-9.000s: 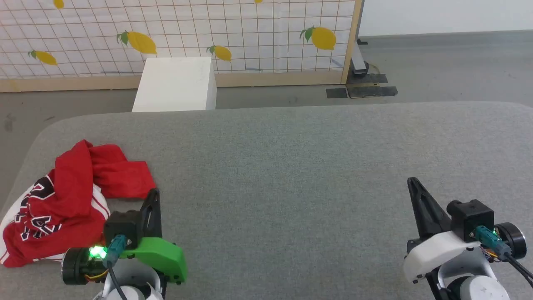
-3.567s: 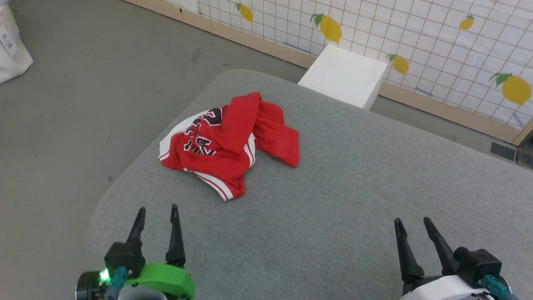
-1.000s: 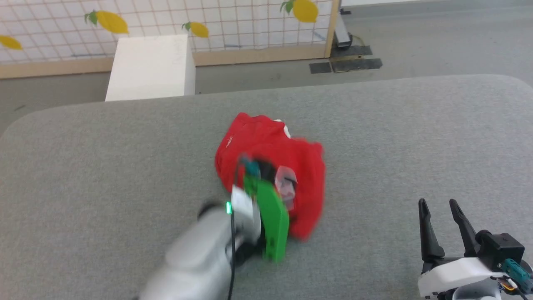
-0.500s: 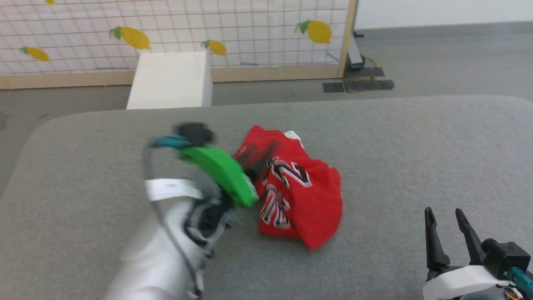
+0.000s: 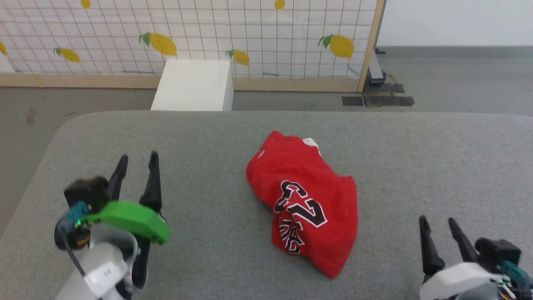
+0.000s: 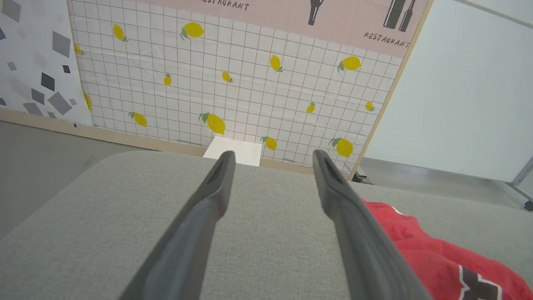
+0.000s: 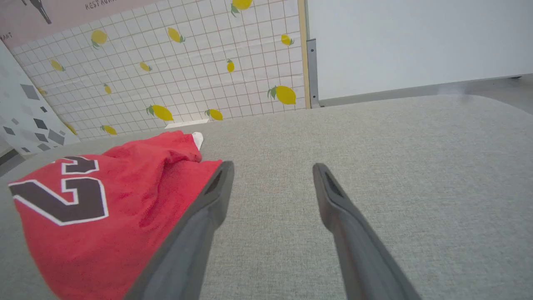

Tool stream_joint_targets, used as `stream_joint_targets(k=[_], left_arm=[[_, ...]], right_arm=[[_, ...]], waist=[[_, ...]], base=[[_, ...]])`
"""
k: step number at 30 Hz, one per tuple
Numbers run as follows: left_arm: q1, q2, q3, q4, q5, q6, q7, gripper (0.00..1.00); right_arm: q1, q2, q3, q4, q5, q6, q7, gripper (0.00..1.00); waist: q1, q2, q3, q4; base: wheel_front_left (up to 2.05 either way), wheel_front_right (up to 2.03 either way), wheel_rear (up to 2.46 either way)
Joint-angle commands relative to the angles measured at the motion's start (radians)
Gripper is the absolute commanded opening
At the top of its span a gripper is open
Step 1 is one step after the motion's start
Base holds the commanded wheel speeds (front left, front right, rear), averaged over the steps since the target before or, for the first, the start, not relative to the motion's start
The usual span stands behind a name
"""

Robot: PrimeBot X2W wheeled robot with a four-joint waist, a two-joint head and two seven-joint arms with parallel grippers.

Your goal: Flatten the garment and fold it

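Left tool (image 5: 138,156): long dark fingers spread apart, holding nothing, lower left of the head view, above the grey fabric worktop (image 5: 208,137).
Right tool (image 5: 437,218): dark fingers apart, holding nothing, lower right.
Garment: crumpled red jersey T-shirt (image 5: 308,200) with black white-outlined numerals, lying mid-frame between both tools, touching neither.

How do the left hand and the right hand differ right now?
The left hand has a green cover, the right hand a white one. The left hand reaches farther up the table than the right hand. Both are open, empty, and clear of the red shirt.
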Motion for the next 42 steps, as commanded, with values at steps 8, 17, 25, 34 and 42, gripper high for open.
stream_joint_targets(k=[8,17,25,34,42], left_arm=[[0.127,-0.046,0.05,-0.138,0.144,0.007,-0.008,1.0],[0.118,-0.13,0.087,-0.161,0.214,-0.043,-0.008,1.0],[0.109,-0.178,0.135,-0.144,0.256,-0.093,-0.008,1.0],[0.134,-0.21,0.181,-0.114,0.293,-0.123,-0.008,1.0],[0.159,-0.233,0.191,-0.095,0.31,-0.141,-0.008,1.0]], right_arm=[[-0.246,0.0,0.064,0.07,-0.071,-0.002,0.37,1.0],[-0.517,0.0,0.157,0.236,-0.238,-0.002,0.773,1.0],[-0.535,-0.001,0.209,0.365,-0.251,-0.002,0.833,1.0],[-0.562,-0.057,0.14,0.273,-0.135,-0.002,0.681,0.0],[-0.403,-0.143,-0.22,0.035,-0.138,-0.002,0.662,0.0]], waist=[[0.0001,0.0,0.09,0.017],[0.0001,0.0,0.199,0.088],[0.0001,0.0,0.237,0.129],[0.0001,0.0,0.177,0.076],[0.0001,0.0,0.111,0.025]], base=[[0.0,0.0,0.0],[0.0,0.0,0.0],[0.0,0.0,0.0],[0.0,0.0,0.0],[0.0,0.0,0.0]])
